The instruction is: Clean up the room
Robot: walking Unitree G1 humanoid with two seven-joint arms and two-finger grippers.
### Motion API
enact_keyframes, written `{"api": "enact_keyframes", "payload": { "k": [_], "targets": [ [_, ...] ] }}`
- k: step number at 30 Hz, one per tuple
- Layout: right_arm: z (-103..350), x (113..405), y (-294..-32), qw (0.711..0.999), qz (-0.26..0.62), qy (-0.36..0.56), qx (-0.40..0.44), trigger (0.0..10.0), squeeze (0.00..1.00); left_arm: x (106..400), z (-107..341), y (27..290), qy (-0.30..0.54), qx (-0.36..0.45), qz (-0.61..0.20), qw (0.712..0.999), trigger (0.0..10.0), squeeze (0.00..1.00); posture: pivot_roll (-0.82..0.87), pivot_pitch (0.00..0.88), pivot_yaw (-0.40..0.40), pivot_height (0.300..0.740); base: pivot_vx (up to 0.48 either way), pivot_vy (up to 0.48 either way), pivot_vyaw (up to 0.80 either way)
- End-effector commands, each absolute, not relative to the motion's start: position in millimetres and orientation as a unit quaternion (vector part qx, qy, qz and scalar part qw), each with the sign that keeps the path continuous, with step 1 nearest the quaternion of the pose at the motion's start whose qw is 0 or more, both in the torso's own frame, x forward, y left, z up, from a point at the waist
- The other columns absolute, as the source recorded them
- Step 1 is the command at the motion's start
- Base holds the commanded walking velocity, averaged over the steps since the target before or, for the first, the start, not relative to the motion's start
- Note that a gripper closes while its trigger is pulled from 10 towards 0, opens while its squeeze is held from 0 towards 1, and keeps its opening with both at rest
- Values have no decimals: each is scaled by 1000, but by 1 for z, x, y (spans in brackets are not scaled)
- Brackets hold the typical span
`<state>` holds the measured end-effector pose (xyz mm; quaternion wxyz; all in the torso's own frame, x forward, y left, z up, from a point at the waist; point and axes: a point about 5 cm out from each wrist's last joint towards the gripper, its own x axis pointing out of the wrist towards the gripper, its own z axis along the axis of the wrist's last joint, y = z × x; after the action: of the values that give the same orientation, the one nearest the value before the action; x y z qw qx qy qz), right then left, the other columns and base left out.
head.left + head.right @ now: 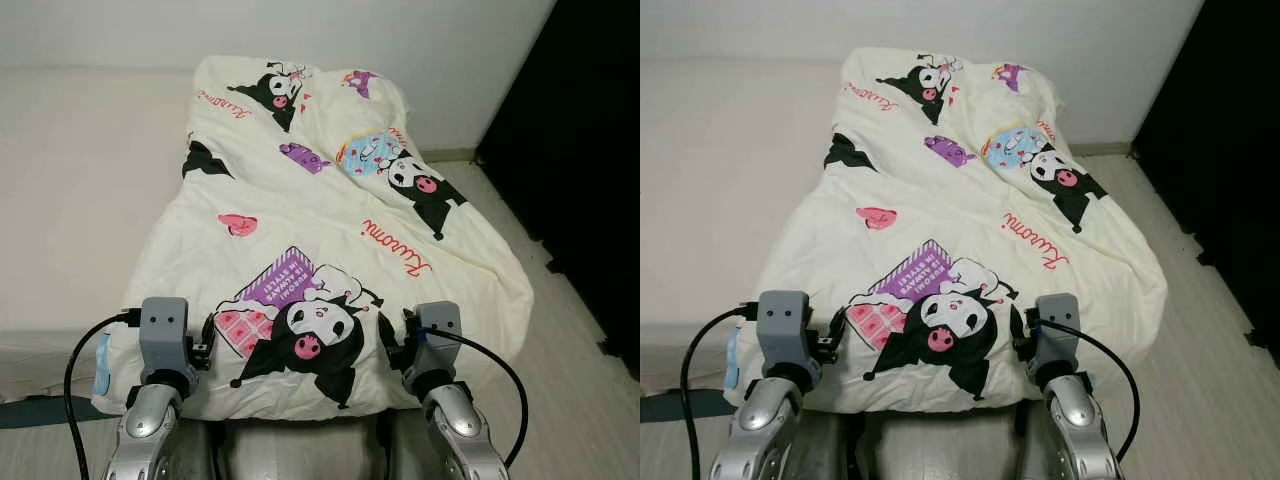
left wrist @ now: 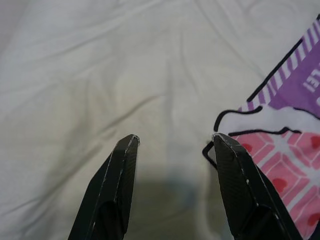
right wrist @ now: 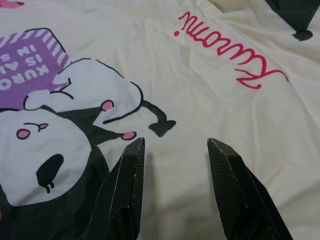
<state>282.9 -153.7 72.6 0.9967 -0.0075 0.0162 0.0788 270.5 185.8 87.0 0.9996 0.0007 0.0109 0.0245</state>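
- The cream duvet [image 1: 330, 200], printed with black-and-white cartoon characters, purple and pink panels and red script lettering, lay spread over the bed [image 1: 80, 180] and covered its right part
- The duvet's far end reached almost to the white wall [image 1: 450, 50]; its near edge hung over the foot of the bed, directly ahead of the robot
- The left part of the bed showed a bare off-white sheet beside the duvet
- The left gripper [image 2: 175, 142] was at the near left edge of the duvet, its two black fingers [image 2: 120, 175] spread apart with nothing between them
- In the left wrist view, the fingertips hovered close over plain cream cloth, with the pink checked panel and the purple striped panel on one side
- The right gripper [image 3: 175, 145] was at the near right edge of the duvet, beside the large cartoon figure [image 1: 310, 335]; its fingers [image 3: 235, 190] were likewise spread apart and held no cloth
- In the right wrist view, the red script lettering [image 3: 232, 47] lay beyond the fingertips and the cartoon figure's face lay to one side
- Black cables [image 1: 75, 370] looped from both wrist units
- A pale blue object [image 1: 103, 365] showed at the duvet's near left corner; its nature could not be told
- A light wood-look floor [image 1: 580, 400] ran along the right of the bed, bordered by a dark area [image 1: 590, 150]
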Motion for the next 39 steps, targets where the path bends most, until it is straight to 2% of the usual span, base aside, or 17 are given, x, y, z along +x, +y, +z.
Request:
{"api": "enact_keyframes", "payload": {
  "k": [1, 12, 39],
  "targets": [
    [69, 279, -155, 997, 79, 20, -6, 10000, 0, 267, 80, 184, 21, 2, 21, 1000, 10000, 0, 75, 197, -48, 581, 0, 0, 0],
    [68, 278, -157, 997, 79, 22, -6, 10000, 0, 266, 80, 185, 18, 2, 12, 1000, 10000, 0, 81, 198, -49, 615, 0, 0, 0],
    [71, 281, -150, 993, 117, 15, 2, 10000, 0, 262, 76, 189, 19, -3, 20, 1000, 10000, 0, 80, 185, -66, 615, 0, 0, 0]
  ]
}}
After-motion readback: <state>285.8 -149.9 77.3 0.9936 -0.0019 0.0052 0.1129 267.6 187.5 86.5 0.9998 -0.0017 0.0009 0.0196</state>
